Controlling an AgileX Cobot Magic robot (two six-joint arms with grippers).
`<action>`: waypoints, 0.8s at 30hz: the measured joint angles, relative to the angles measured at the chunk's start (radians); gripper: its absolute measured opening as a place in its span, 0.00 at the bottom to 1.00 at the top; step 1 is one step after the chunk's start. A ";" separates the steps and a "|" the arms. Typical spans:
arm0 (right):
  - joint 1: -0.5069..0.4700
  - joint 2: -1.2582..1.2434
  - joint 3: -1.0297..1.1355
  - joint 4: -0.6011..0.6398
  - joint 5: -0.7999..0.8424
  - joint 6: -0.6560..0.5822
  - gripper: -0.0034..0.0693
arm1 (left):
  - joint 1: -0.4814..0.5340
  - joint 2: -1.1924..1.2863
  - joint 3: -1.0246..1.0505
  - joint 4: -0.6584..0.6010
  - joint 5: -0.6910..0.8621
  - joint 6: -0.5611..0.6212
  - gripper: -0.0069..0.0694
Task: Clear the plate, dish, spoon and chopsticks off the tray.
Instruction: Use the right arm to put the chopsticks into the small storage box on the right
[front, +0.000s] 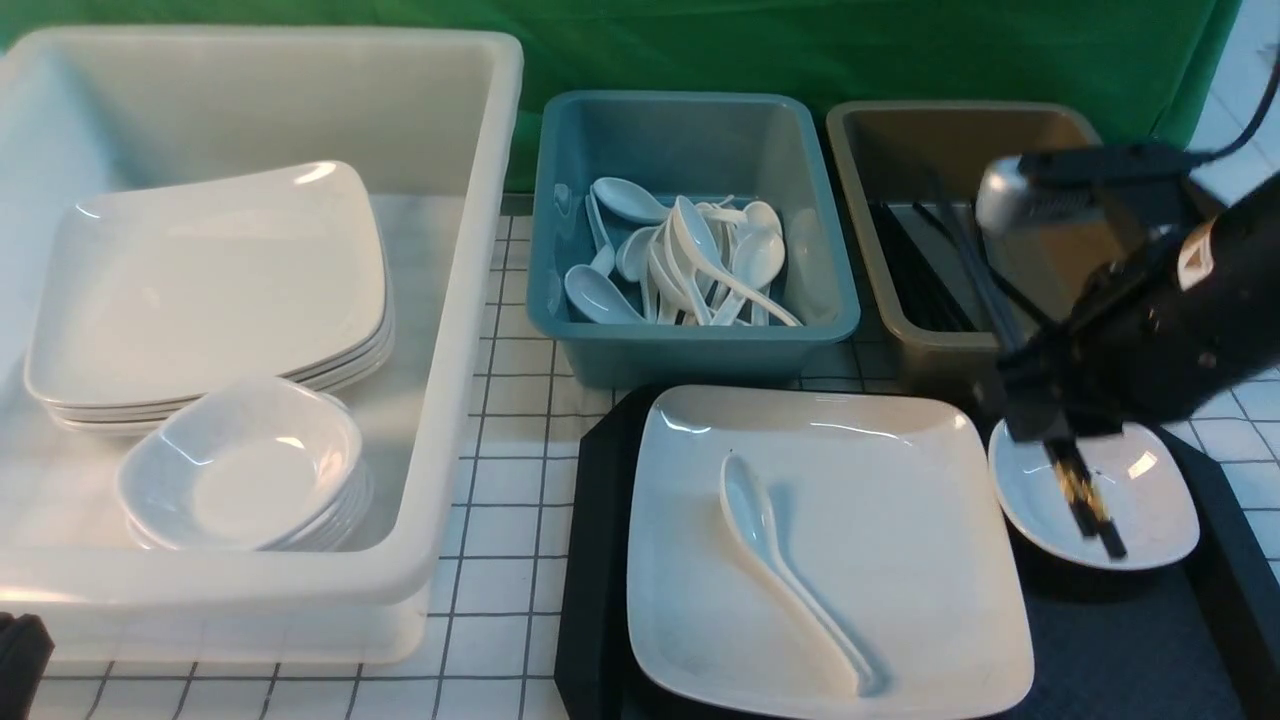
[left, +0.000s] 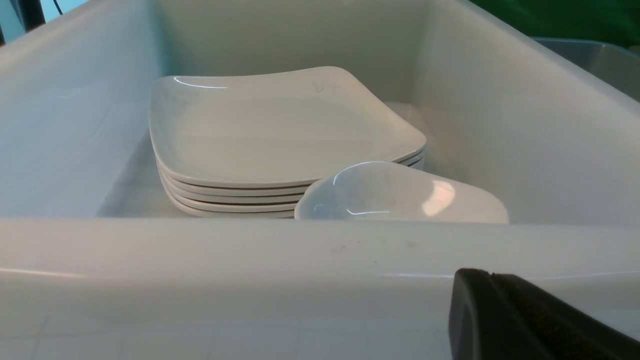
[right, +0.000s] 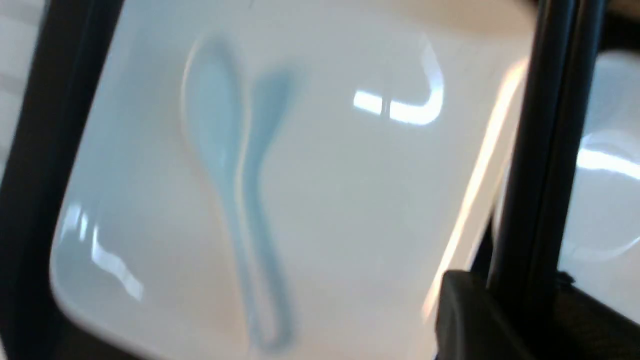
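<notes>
The right claw (front: 1045, 425) pinches the chopsticks (front: 1090, 505), whose tips slant over the dish (front: 1150, 490) on the tray (front: 597, 560). The spoon (front: 780, 560) lies on the plate (front: 900, 560). The left claw (left: 500, 320), pressed together, sits beside the white bin (left: 300, 250).

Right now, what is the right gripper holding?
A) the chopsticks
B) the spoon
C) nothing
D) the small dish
A: the right gripper is closed on the chopsticks, their ends slanting over the dish, while the spoon lies on the plate.
</notes>
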 joint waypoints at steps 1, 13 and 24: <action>-0.006 0.004 -0.007 0.000 0.000 0.000 0.28 | 0.000 0.000 0.000 0.000 0.000 0.000 0.12; -0.162 0.348 -0.216 -0.010 -0.566 -0.005 0.28 | 0.000 0.000 0.000 0.000 0.000 0.001 0.12; -0.167 0.536 -0.216 -0.006 -0.682 -0.004 0.36 | 0.000 0.000 0.000 0.000 0.000 0.001 0.12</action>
